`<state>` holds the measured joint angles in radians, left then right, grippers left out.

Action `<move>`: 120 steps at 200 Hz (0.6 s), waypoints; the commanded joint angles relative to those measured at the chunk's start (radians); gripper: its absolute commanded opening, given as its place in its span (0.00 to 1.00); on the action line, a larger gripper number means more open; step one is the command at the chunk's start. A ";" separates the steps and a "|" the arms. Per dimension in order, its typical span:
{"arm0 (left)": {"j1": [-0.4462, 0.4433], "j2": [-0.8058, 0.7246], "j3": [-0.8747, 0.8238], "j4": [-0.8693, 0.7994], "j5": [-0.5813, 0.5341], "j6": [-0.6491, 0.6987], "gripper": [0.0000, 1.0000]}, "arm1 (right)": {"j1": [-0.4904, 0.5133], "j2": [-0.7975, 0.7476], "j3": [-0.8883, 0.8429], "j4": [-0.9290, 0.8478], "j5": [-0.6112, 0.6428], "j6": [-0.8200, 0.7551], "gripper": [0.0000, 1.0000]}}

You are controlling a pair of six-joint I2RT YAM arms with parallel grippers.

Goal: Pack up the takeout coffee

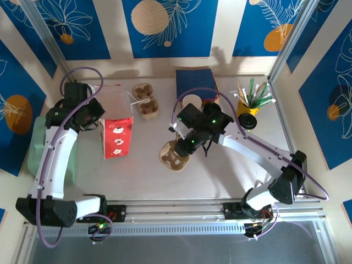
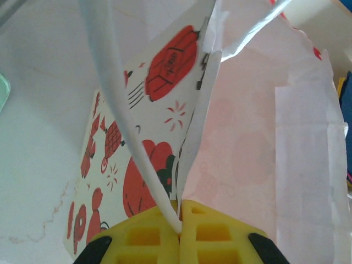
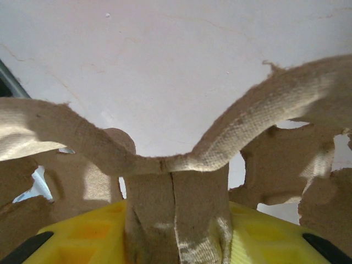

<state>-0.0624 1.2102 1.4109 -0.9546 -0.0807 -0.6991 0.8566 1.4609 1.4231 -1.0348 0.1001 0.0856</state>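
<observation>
Takeout coffee (image 1: 250, 122) — apart from right hand (image 1: 177, 148)

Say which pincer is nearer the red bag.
Left. The left pincer is shut on the bag; the right pincer, clamped on a carrier, is off to the bag's right.

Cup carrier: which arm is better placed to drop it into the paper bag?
Right, probably: the right hand grips the cardboard cup carrier, while the left hand is pinched shut on the paper bag's cord handle.
</observation>
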 commanded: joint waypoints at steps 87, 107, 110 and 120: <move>-0.022 -0.227 -0.121 -0.045 0.264 0.040 0.03 | -0.060 -0.084 0.071 -0.056 -0.041 -0.079 0.39; -0.049 -0.248 -0.134 -0.028 0.292 0.025 0.02 | -0.068 -0.097 0.086 -0.067 -0.048 -0.084 0.39; -0.054 -0.250 -0.138 -0.026 0.296 0.022 0.02 | -0.069 -0.097 0.088 -0.069 -0.048 -0.085 0.39; -0.074 -0.256 -0.149 -0.018 0.303 0.011 0.01 | -0.071 -0.100 0.097 -0.079 -0.042 -0.086 0.39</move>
<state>-0.0967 0.9794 1.2846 -0.9871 0.1558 -0.6796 0.7929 1.3983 1.4765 -1.0714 0.0776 0.0257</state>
